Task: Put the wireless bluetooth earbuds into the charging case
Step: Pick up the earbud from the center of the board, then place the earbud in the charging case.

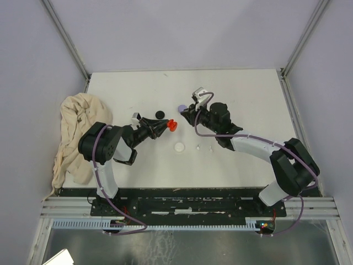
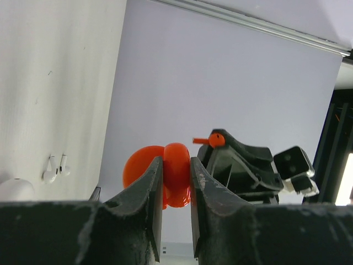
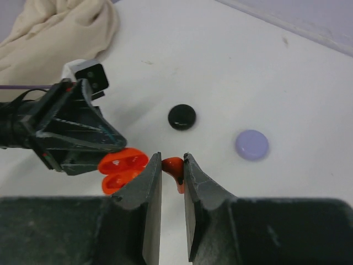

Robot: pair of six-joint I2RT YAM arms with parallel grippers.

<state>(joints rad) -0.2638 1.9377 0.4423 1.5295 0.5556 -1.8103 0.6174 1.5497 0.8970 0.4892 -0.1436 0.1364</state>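
- Pinching a red earbud [image 3: 174,165] between nearly closed fingers, the right gripper [image 3: 172,161] held the tiny piece in the air, just beside the open red case [image 3: 122,168].
- The left gripper [image 2: 176,165] was clamped tight on one half of that case, the other half swung open to one side, and the whole was raised off the table [image 1: 248,88].
- The step in hand appeared to be seating this earbud in its matching case. The next move would call for lining the stem up with a socket and easing it in while the left arm steadied the case, a small target with little room for fingers.
- Whether the second red earbud already sat inside could not be told.
- Two white earbuds [image 2: 51,175] lay loose on the white tabletop near a closed white case [image 1: 179,147]. A black case [image 3: 182,117] and a lilac case [image 3: 252,144] lay shut farther back.
- A crumpled cream cloth [image 1: 77,132] hung over the table's left edge, and plain pale walls [image 1: 165,33] enclosed the space.
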